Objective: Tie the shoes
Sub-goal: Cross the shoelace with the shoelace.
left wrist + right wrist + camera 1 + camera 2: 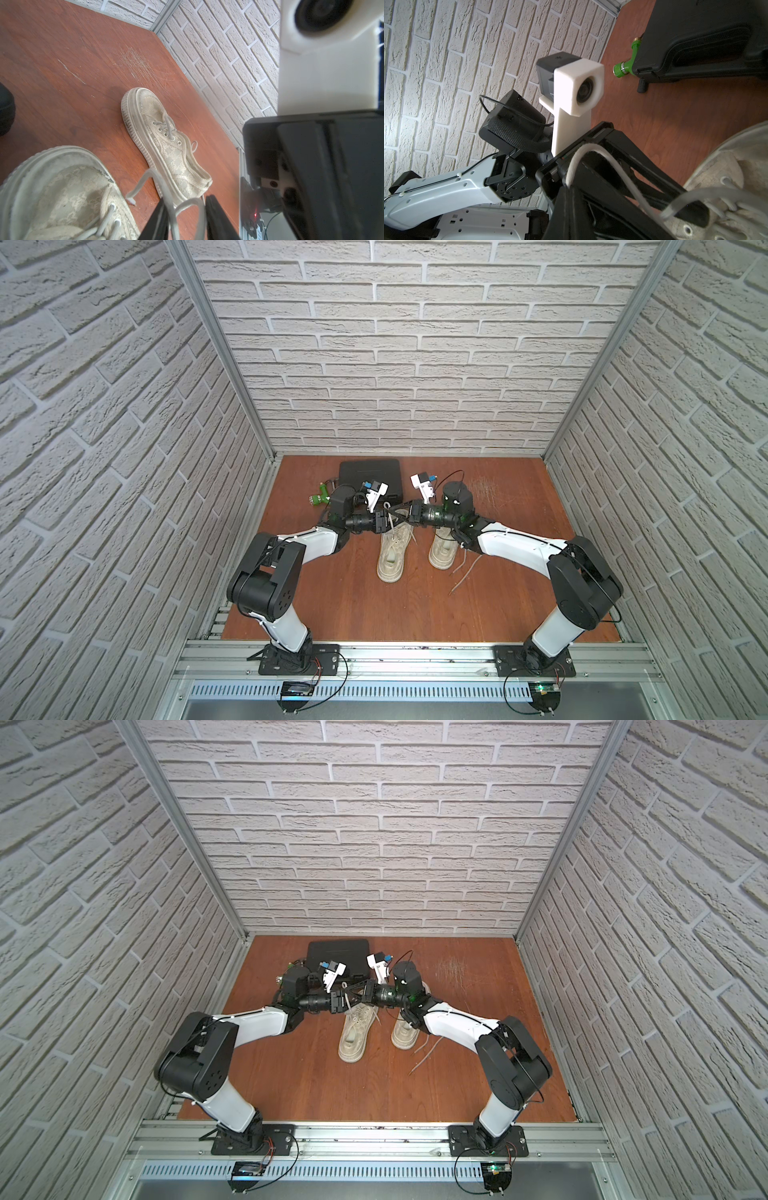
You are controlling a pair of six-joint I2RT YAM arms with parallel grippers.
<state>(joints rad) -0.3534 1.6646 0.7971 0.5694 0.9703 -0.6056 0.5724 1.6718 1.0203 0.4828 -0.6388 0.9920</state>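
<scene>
Brick-pattern walls (415, 364) enclose a wooden table (353, 605). The shoes stand side by side at its centre, long axes on the 12–6 line and toes at 12 o'clock. The grippers meet over the lace end of the left shoe (390, 558). The left gripper (186, 199) enters from 9 o'clock. The right gripper (568, 188) enters from 3 o'clock, reaching across the right shoe (442, 549). The right jaws are pressed together on the lace (591, 148), which arches out of their tip as a raised loop. The left jaws stand partly spread. The loop runs through the gap between them, one strand lying against a finger and not visibly clamped. Both strands drop toward the eyelets at 6 o'clock of the jaws. The coming move probably turns on this nesting: the loop already lies inside the left jaws, so closing them should capture it, provided the right gripper keeps it taut. The right shoe's laces trail loose toward 5 o'clock. A black case (370, 475) sits at 12 o'clock.
</scene>
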